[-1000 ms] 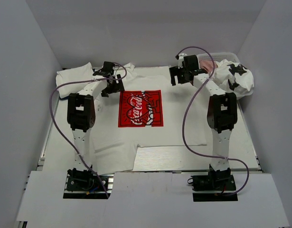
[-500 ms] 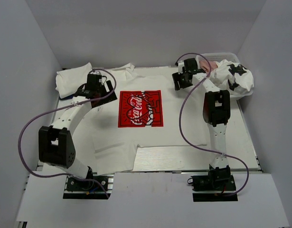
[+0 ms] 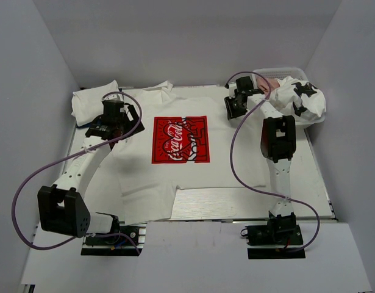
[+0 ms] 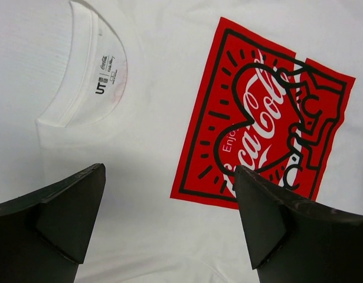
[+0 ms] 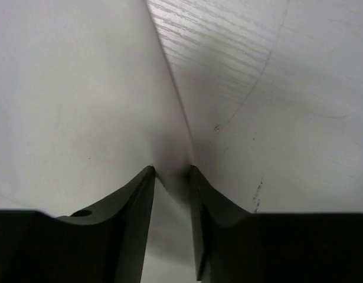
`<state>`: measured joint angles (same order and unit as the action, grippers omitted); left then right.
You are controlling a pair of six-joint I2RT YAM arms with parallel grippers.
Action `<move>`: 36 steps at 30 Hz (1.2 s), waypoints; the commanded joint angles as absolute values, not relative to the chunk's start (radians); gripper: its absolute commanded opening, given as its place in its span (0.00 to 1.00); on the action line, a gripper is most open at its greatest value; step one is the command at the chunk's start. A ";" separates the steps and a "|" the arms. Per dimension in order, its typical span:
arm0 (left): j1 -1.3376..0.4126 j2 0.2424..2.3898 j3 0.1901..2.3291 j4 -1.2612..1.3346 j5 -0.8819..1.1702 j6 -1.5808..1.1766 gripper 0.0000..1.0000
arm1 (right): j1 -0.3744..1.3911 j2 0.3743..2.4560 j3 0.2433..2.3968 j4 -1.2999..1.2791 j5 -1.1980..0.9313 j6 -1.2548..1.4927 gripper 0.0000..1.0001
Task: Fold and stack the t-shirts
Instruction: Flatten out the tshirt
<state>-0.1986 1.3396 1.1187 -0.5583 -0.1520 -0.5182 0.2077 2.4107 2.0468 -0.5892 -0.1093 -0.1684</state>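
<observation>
The task looks barely begun. The printed shirt (image 3: 181,177) lies flat and face up in the middle of the counter (image 3: 236,198), collar toward the left and hem toward the right, with no fold made in it yet. One folded white shirt (image 3: 89,101) sits at the far left corner, which I take as the start of the stack. The pink shirt (image 3: 266,84) and the white shirt with black patches (image 3: 306,104) are bunched up in the basket (image 3: 285,70) at the far right corner and are not yet folded.

The left gripper (image 3: 123,120) hangs near the printed shirt's collar, fingers spread wide and holding nothing. The right gripper (image 5: 171,171) is at the shirt's far side, fingers drawn almost together on a ridge of white cloth, so it appears to be pinching the shirt's edge.

The basket's contents are mostly hidden by the patched shirt, so how many shirts it holds is unclear. How much cloth the right fingers hold cannot be told.
</observation>
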 commanded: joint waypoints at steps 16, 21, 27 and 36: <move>-0.198 1.295 1.072 -0.611 -0.225 -0.549 1.00 | 0.397 2.042 1.748 -0.483 0.210 -0.100 0.00; -0.198 1.285 1.045 -0.611 -0.225 -0.549 1.00 | 0.567 2.002 1.675 -0.514 0.402 -0.022 0.00; -0.198 1.305 1.011 -0.600 -0.204 -0.549 1.00 | 0.784 2.034 1.598 -0.649 0.581 0.178 0.00; -0.198 1.405 1.000 -0.571 -0.184 -0.558 1.00 | 0.884 1.941 1.484 -0.559 0.348 0.189 0.63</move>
